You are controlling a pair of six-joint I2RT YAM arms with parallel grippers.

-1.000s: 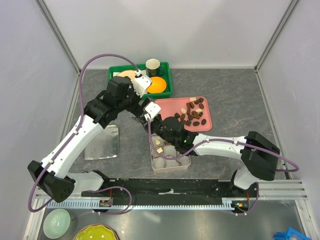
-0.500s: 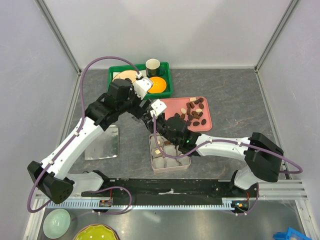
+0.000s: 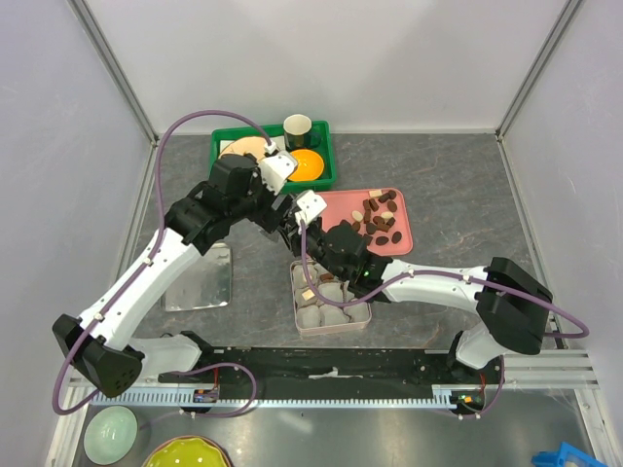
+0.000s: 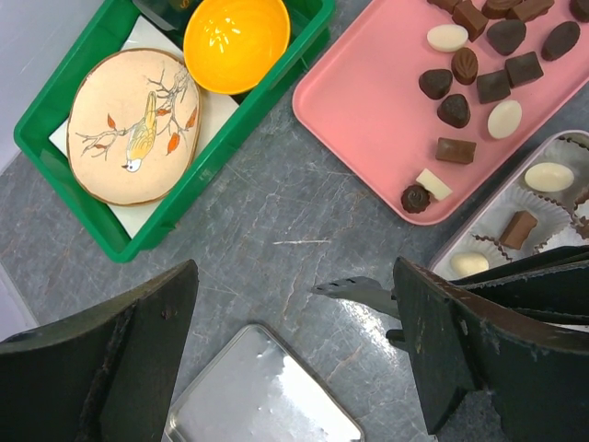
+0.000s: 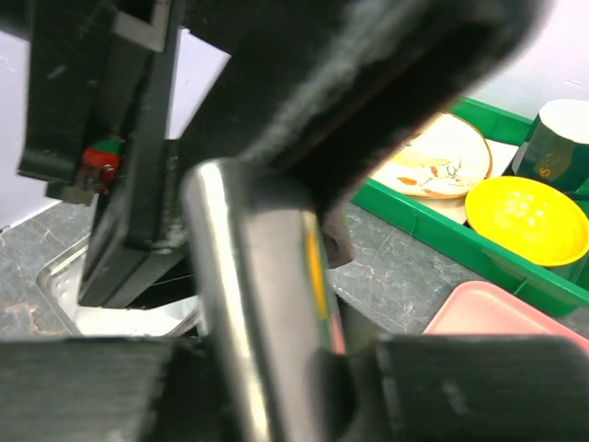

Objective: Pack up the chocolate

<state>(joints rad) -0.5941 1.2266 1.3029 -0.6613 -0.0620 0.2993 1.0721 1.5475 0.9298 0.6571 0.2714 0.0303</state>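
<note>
As my right gripper [image 3: 297, 232], clamped on a metal tool [image 5: 258, 304], hovered near the box [image 3: 297, 311] and the pink tray [image 3: 336, 206], my left gripper [image 4: 290, 359] stayed wide; loose chocolate [image 4: 454, 109] upper right likely awaited pickup.

At the back of the tabletop [image 3: 458, 185] sits a crate [image 3: 329, 156] holding a plate [image 4: 134, 124], a bowl [image 4: 236, 40] and a cup [image 3: 297, 126]. Just in front and to its right lies a tray [image 4: 368, 92] with chocolate [image 4: 452, 110] on it. In front of that is a box [image 3: 331, 335] with a few pieces inside, and a lid [image 3: 200, 277] lies to the box's left.
</note>
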